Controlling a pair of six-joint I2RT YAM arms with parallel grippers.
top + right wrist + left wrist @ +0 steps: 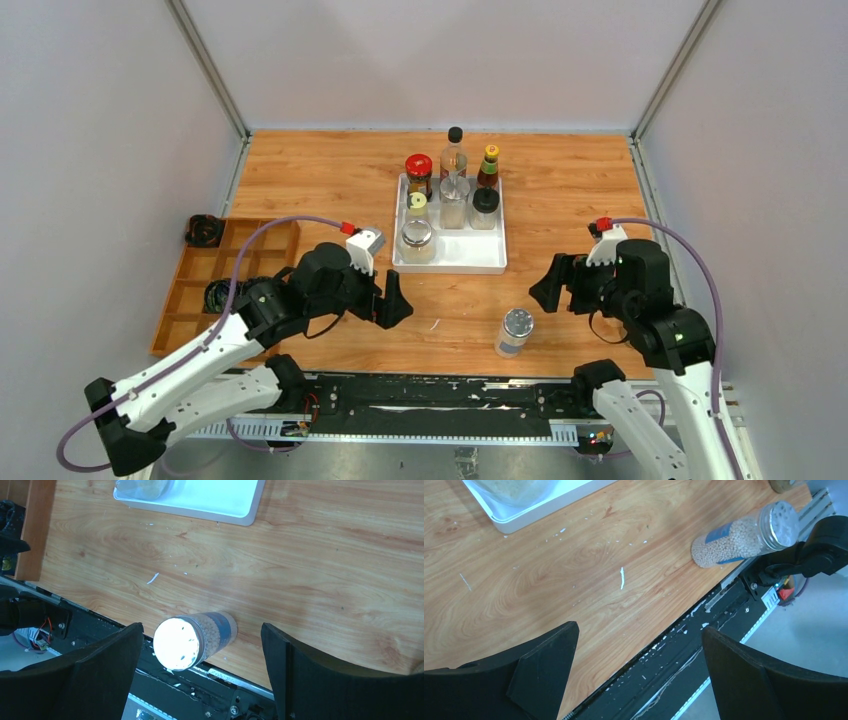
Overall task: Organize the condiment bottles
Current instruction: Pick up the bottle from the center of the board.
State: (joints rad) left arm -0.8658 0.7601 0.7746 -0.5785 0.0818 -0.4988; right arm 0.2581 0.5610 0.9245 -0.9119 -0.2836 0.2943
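Near the worktop's point(330, 170) front edge, one bottle point(514, 332) stands upright, just near-left of my right end effector point(563, 290), jaws spread and empty; my left end effector point(388, 303), equally wide, sits farther off.

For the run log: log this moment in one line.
shaker jar: upright on table, outside white tray | other bottles: in tray, except one on table at right | left hand: open, empty | right hand: open, empty

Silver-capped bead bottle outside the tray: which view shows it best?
Left wrist: the bottle appears side-on, showing pale beads, blue label and perforated cap. Right wrist looks down on its glaring cap, foreshortening the body. Top external shows it small, without detail.
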